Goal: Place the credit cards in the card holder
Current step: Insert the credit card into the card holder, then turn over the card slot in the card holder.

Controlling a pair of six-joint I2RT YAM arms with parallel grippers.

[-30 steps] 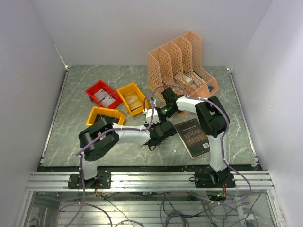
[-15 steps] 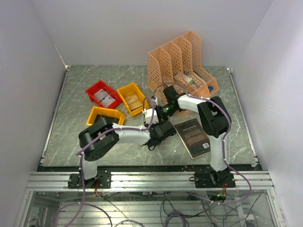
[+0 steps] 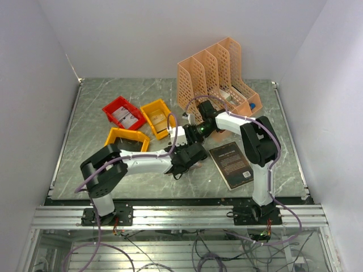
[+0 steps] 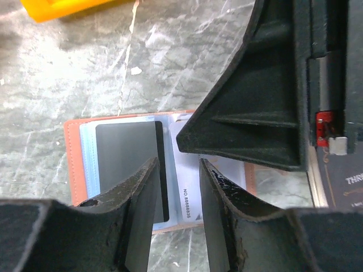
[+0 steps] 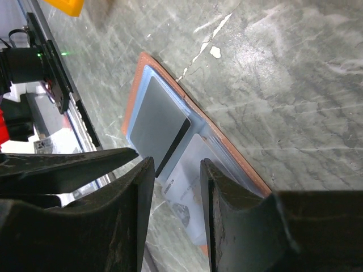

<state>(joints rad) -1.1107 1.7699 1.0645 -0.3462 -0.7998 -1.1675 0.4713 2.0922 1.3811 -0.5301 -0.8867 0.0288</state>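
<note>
One card holder [image 4: 74, 164]: open flat, just beside the black book [image 3: 231, 164], grey card [image 4: 125, 153] (dark-striped) on its inner face. Both left gripper [image 4: 177, 163] and right gripper [image 5: 177, 163]: over the card holder, jaws parted, empty.

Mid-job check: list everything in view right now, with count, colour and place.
card holder: one, salmon-pink, open on the table under both grippers
cards: two seen, one grey, one pale and printed, in the open holder
book: one, black, right of the grippers
red bin: one, left of centre, pale items inside
yellow bins: two, beside the red bin
organizer: one, peach lattice, far right
table: one, grey marble
left gripper: open, over the holder
right gripper: open, over the holder
</note>
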